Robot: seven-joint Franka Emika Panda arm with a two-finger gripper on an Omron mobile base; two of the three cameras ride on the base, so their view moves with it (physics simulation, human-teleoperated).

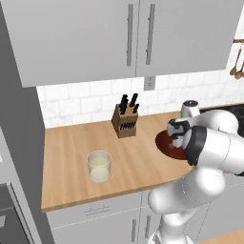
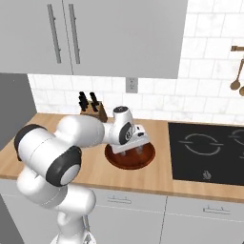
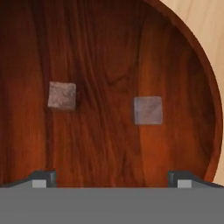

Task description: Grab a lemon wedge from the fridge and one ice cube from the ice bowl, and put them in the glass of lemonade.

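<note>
Left base view: wooden counter (image 1: 71,143) runs from the grey cabinet side at left to the black hob (image 2: 209,152) at right; front edge is just ahead of the arm, tiled wall behind. Plenty of bare wood left of and behind the glass. Two pale wall cupboards (image 1: 95,38) overhang the back.

One ice bowl (image 2: 143,159), reddish-brown, sits about midway between the wall and the front edge, close to the hob's left border but apart from it. One knife block (image 1: 125,121) stands at the back by the wall, well apart from the bowl. One glass of lemonade (image 1: 99,166) stands near the front edge, well left of the bowl, open counter between them.

Gripper (image 2: 133,151) hangs directly over the bowl, pointing down, jaws spread wide, nothing between them.

Hand view: two ice cubes on the bowl floor, apart from each other — left ice cube (image 3: 62,95) and right ice cube (image 3: 148,110). Both sit clear of the rim; neither touches the fingertips (image 3: 43,178).
</note>
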